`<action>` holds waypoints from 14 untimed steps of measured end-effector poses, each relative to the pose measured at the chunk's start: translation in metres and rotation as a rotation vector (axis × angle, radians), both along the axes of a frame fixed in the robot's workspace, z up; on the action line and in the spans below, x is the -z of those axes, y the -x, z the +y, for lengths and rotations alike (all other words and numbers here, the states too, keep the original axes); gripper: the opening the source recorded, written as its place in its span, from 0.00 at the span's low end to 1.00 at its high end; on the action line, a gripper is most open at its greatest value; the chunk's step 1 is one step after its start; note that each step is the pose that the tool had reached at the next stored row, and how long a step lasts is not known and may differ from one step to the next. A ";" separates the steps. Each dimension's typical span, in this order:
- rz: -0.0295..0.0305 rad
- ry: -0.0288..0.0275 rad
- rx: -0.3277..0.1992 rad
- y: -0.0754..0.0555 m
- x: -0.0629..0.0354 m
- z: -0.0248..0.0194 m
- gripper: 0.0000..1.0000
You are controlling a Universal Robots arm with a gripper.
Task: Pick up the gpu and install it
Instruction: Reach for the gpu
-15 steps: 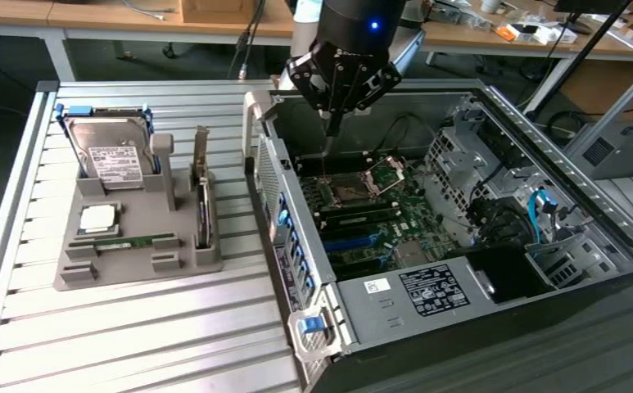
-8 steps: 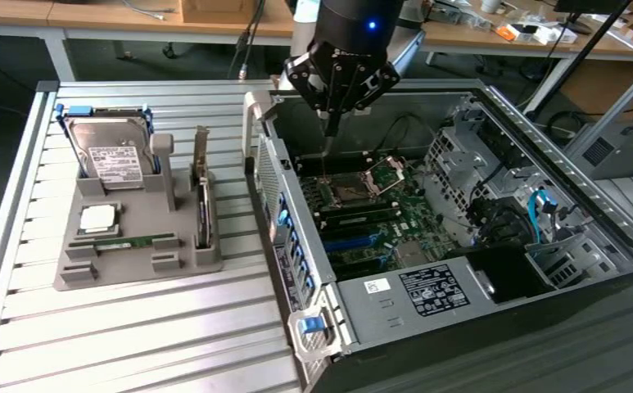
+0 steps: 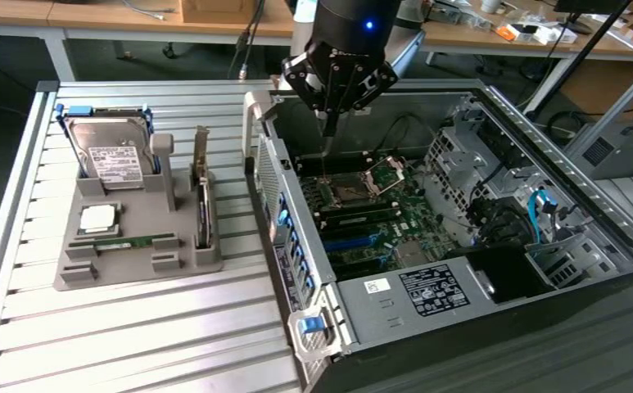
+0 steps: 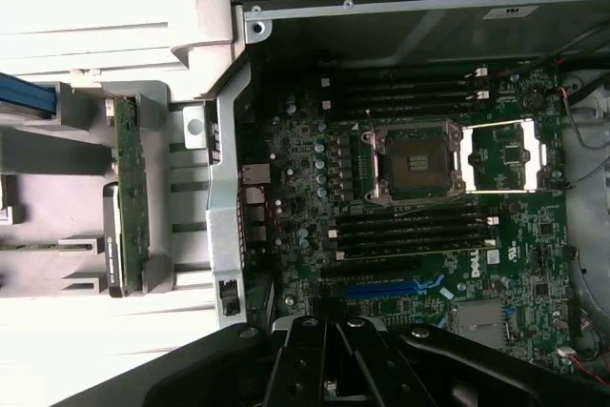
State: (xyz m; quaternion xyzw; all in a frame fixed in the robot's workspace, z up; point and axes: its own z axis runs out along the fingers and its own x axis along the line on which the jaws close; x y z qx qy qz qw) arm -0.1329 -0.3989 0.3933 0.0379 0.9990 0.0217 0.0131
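Note:
The gpu [image 3: 201, 195] stands on its long edge in a slot at the side of a grey holder [image 3: 130, 262], its silver bracket end up. In the wrist view the gpu [image 4: 128, 199] appears edge-on as a thin green strip. My gripper [image 3: 328, 127] hangs above the open computer case [image 3: 578, 246], over the back part of the motherboard [image 3: 371, 214], to the exterior view's right of the gpu. Its fingers are pressed together with nothing between them. In the wrist view the gripper [image 4: 334, 369] points at the motherboard [image 4: 419, 207] near the blue slot [image 4: 381, 288].
The grey holder also carries a hard drive [image 3: 114, 155] standing upright, a square processor chip [image 3: 97, 217] and a memory stick [image 3: 130, 243]. It rests on a slatted metal table [image 3: 130, 344]. Inside the case are drive cages [image 3: 458, 155] and cables [image 3: 545, 209].

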 end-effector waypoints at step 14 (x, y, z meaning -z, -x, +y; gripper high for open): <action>0.0000 0.0000 0.000 0.003 0.0000 0.0000 0.10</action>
